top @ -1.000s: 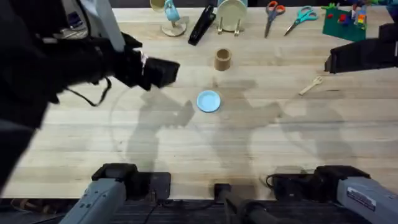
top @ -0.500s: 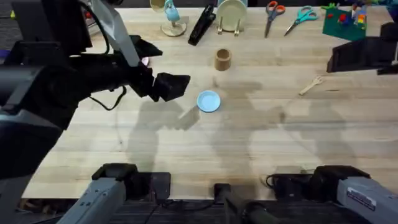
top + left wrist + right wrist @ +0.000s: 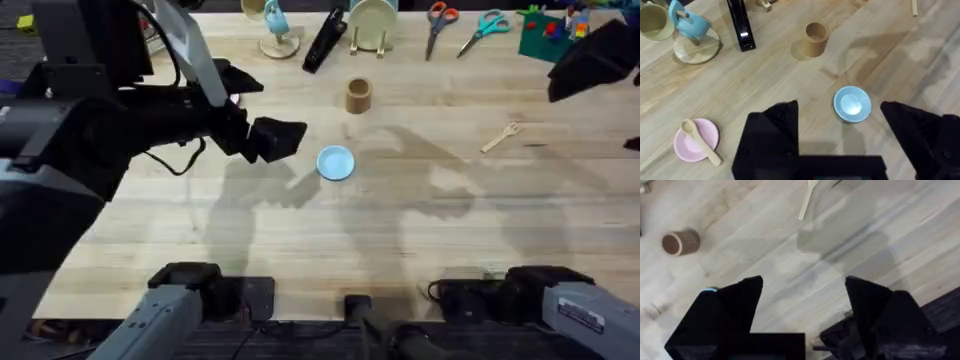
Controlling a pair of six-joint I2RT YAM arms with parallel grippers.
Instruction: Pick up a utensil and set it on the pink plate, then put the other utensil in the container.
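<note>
I see the spoon lying across the pink plate; my left gripper hangs wide and empty; the right gripper is likewise spread; the fork lies flat on bare table, well apart from the container; probably light, stiff, thin; I'd pinch mid-handle; open room all round.

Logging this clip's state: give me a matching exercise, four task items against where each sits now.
Items:
1. spoon
2. fork
3. container
4. blue plate

Places:
A. alone on the table's right side
B. mid-table, with nothing on it
C. lying on the pink plate
D. upright beyond the blue plate, near the rack

Pairs: 1-C, 2-A, 3-D, 4-B
</note>
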